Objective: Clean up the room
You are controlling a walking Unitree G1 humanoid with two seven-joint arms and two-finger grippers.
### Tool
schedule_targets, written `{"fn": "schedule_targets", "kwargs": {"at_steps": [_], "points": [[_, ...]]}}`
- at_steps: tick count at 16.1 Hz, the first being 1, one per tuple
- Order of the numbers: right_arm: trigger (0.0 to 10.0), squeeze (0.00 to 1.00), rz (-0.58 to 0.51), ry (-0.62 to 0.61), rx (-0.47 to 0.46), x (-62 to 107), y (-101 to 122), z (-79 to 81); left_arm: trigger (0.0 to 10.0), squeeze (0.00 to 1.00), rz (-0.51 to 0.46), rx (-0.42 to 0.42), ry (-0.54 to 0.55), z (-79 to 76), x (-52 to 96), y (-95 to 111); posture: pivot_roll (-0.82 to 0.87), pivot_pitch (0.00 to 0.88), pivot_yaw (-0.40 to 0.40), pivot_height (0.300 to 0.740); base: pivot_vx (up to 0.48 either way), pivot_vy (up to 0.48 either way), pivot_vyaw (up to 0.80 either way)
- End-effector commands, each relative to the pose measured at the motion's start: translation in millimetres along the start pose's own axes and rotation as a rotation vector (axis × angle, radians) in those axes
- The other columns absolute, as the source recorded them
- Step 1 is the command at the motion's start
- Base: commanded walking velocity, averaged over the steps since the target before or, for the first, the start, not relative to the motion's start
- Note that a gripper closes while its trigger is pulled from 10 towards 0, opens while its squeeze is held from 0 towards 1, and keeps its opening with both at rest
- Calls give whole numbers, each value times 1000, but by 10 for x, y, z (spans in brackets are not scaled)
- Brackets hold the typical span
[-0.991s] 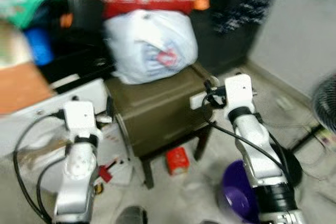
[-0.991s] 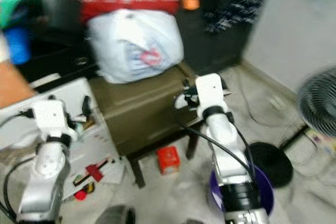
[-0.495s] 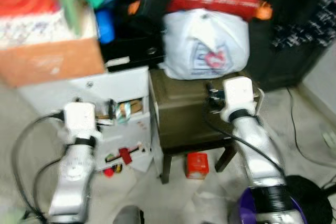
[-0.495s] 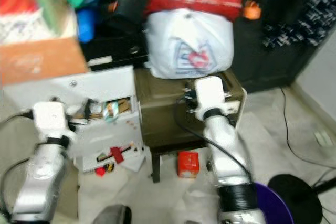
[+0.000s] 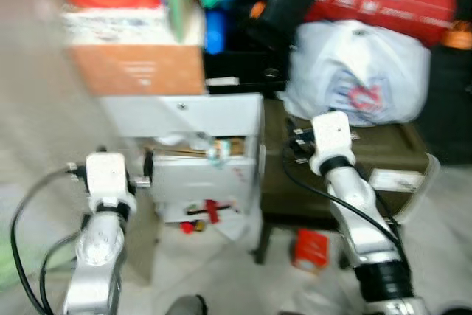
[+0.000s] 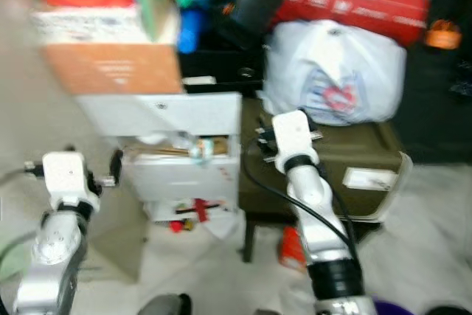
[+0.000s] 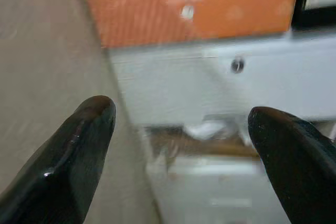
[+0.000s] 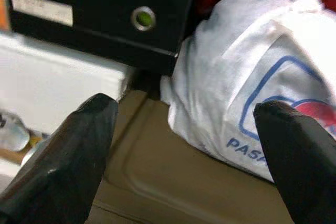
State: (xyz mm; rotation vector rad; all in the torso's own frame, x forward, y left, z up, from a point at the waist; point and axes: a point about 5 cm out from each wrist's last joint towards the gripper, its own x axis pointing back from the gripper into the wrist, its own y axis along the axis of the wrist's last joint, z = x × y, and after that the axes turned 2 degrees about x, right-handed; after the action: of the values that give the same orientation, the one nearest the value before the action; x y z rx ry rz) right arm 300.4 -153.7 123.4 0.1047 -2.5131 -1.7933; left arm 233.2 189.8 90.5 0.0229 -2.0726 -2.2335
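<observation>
We hold our left tool point(image 7: 178, 145) spread and empty before the white plastic drawer unit point(image 5: 214, 119), under the orange cardboard box point(image 5: 140, 68). Our right tool point(image 8: 184, 150), spread too, hovers over the olive-brown box tabletop point(image 6: 346, 153), facing the white printed plastic bag point(image 5: 358, 71). A small red carton point(image 5: 310, 248) lies on the floor beneath.
</observation>
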Motion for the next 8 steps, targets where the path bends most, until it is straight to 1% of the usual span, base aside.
{"fn": "schedule_targets", "kwargs": {"at_steps": [1,2,8], "points": [[10000,0,2,-3,0,8,-16,4,10000,0,-15,-20,9,52,2,35,-68,0,-19,740,0,0,800],[10000,0,4,-1,6,19,-27,1,10000,0,-16,-29,21,76,14,34,-68,0,-20,740,0,0,800],[10000,0,6,6,22,26,-59,-13,10000,0,-14,-43,32,104,29,28,-64,0,-22,740,0,0,800]]}}
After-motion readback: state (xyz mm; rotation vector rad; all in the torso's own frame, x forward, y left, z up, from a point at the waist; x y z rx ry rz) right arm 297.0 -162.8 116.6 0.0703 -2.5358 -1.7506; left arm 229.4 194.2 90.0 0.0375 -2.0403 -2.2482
